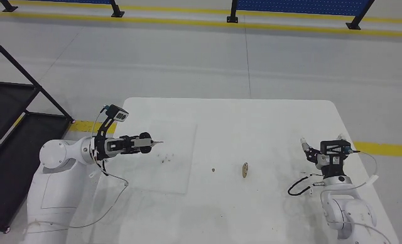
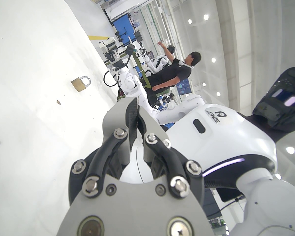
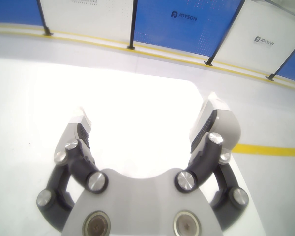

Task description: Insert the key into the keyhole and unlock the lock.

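Nearest me, the brass padlock [image 1: 244, 170] stands upright on the white table [image 1: 270, 124], between the two arms and closer to the right one. A small brownish bit [image 1: 213, 170] sits near it on the left arm's side (too small for me to say what it is). Farther back, the left gripper [image 2: 135, 105] is held level over the table, fingers pressed together, well apart from the brass padlock. The right gripper [image 3: 147, 110] is by the table's right edge, fingers spread wide over bare tabletop
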Motion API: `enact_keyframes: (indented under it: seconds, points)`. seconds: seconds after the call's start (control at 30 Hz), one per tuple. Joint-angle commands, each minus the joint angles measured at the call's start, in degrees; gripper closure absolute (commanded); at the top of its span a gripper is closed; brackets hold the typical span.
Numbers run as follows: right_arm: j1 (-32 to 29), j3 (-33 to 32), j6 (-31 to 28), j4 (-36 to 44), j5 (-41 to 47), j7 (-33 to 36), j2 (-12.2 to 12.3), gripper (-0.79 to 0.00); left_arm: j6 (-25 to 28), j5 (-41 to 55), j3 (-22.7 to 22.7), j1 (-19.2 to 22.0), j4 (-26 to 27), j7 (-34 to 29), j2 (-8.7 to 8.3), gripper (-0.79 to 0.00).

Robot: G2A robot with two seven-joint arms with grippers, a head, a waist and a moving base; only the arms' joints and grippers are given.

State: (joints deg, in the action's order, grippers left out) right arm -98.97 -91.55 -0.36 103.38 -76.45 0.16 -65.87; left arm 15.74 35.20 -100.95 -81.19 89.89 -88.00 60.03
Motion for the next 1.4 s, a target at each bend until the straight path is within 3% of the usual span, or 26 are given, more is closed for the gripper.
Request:
enact_keyframes:
  seconds: [0.0,0.27,0.6,0.8,1.07,1.2,1.27,1.37]
  points:
    - [0.71,0.63,-1.96,1.27,-2.07,1.62,0.11,-0.785,0.00,0.00,0.00,0.00,0.00,0.00,0.00,0.000]
    - [4.73,4.64,-5.44,10.32,-0.55,17.22,-0.11,-0.785,0.00,0.00,0.00,0.00,0.00,0.00,0.00,0.000]
    - [7.44,10.12,-9.25,25.12,-2.56,44.18,-0.02,-0.785,0.00,0.00,0.00,0.00,0.00,0.00,0.00,0.000]
    - [11.81,16.14,-6.63,28.22,-0.28,52.40,-0.69,-0.785,0.00,0.00,0.00,0.00,0.00,0.00,0.00,0.000]
    - [20.57,25.25,-0.38,26.14,0.74,66.23,-2.11,-0.785,0.00,0.00,0.00,0.00,0.00,0.00,0.00,0.000]
    - [25.66,27.97,4.75,22.95,8.51,76.74,-3.17,-0.785,0.00,0.00,0.00,0.00,0.00,0.00,0.00,0.000]
    - [27.96,27.71,8.13,21.15,11.87,78.44,-3.63,-0.785,0.00,0.00,0.00,0.00,0.00,0.00,0.00,0.000]
    - [28.29,27.69,8.30,20.96,12.70,78.48,-3.70,-0.785,0.00,0.00,0.00,0.00,0.00,0.00,0.00,0.000]
